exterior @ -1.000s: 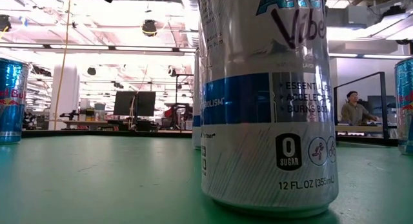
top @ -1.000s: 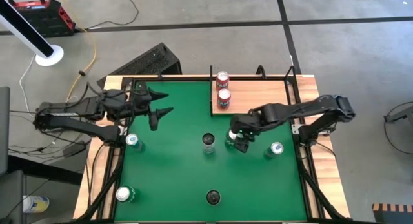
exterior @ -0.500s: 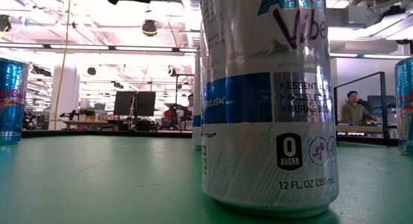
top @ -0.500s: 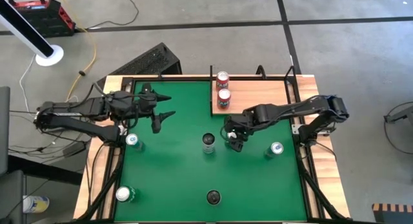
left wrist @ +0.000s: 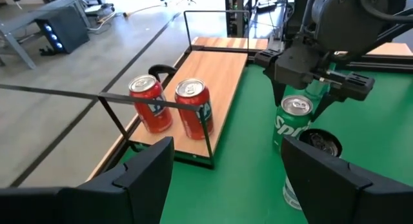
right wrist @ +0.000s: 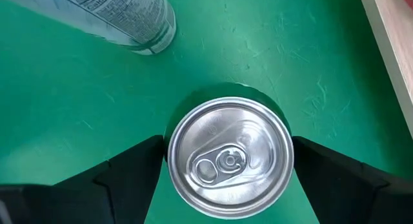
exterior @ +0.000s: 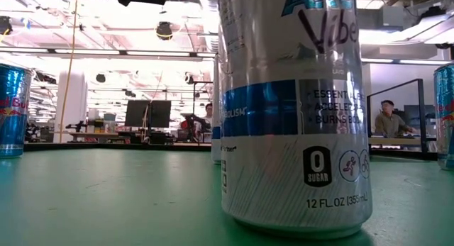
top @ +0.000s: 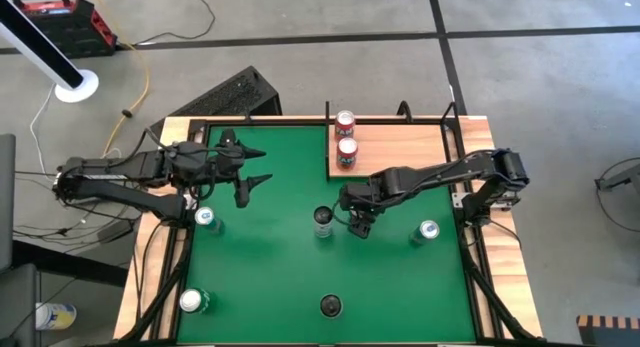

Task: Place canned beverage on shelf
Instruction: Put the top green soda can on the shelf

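Right claw (top: 352, 215) is seen in the high view above the middle of the green bench (top: 270, 277), its fingers spread wide on both sides of a green Sprite can (left wrist: 292, 124), which stands upright on the felt. In the right wrist view the silver top of this can (right wrist: 229, 158) is seen straight from above, between the two dark fingers (right wrist: 132, 175), and these reach right up to its rim, but the can is not gripped. Just beside it a taller can with a black top (top: 322, 220) stands, and its pale side is seen tilted in the right wrist view. The shelf (top: 395, 147) lies at the far right corner of the bench, and two red cans (top: 346, 139) are placed on its left end, one behind the other. The left claw (top: 250, 163) is held over the far left part of the bench, partly open and with nothing in it. More cans are standing apart on the felt: one near the left edge (top: 206, 219), one at the near left corner (top: 191, 301), one near the right edge (top: 427, 230) and one with a black top at the near side (top: 330, 306). In the low view this last one, a white and blue can (exterior: 294, 111), fills the front, and a person (exterior: 389, 120) is seen far behind in the room.
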Available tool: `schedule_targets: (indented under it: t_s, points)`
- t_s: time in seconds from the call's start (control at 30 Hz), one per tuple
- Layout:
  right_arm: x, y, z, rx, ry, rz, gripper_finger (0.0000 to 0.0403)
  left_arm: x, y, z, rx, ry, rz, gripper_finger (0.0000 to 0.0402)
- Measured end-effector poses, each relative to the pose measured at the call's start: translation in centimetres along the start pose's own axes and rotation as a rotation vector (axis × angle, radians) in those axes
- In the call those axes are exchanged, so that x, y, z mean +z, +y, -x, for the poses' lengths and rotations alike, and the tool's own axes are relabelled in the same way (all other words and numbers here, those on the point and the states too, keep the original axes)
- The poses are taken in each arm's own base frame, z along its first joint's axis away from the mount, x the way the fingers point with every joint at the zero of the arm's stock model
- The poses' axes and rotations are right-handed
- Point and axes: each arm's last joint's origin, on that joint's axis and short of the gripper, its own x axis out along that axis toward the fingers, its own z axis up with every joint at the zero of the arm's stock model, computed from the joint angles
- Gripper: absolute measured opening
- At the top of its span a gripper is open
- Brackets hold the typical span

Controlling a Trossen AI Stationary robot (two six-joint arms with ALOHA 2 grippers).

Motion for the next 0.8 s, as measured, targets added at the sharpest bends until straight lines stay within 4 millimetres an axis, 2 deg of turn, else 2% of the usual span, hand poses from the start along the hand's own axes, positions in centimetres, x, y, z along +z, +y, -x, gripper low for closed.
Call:
schedule_targets:
  t_s: [0.17,0.37,0.5,0.63,0.8]
  points:
    - [0.1,-0.1,0.0,-0.001,-0.001,-0.010,0.0351,0.0,0.0,0.0,0.000,0.001,0.005,0.0270]
    - [0.2,-0.4,0.0,0.002,0.000,-0.015,0.0310,-0.1,0.0,0.0,0.000,0.010,0.009,0.0270]
    - [0.2,-0.7,0.5,0.009,-0.008,0.009,0.0307,-0.2,0.0,0.0,0.000,0.015,0.011,0.0270]
    - [0.2,-1.7,2.3,0.026,-0.058,0.027,0.0307,-0.1,0.0,0.0,0.004,0.012,0.025,0.0270]
    - [-0.1,-4.0,5.2,0.028,-0.119,0.061,0.0307,-0.1,0.1,0.2,-0.002,0.008,0.081,0.0270]
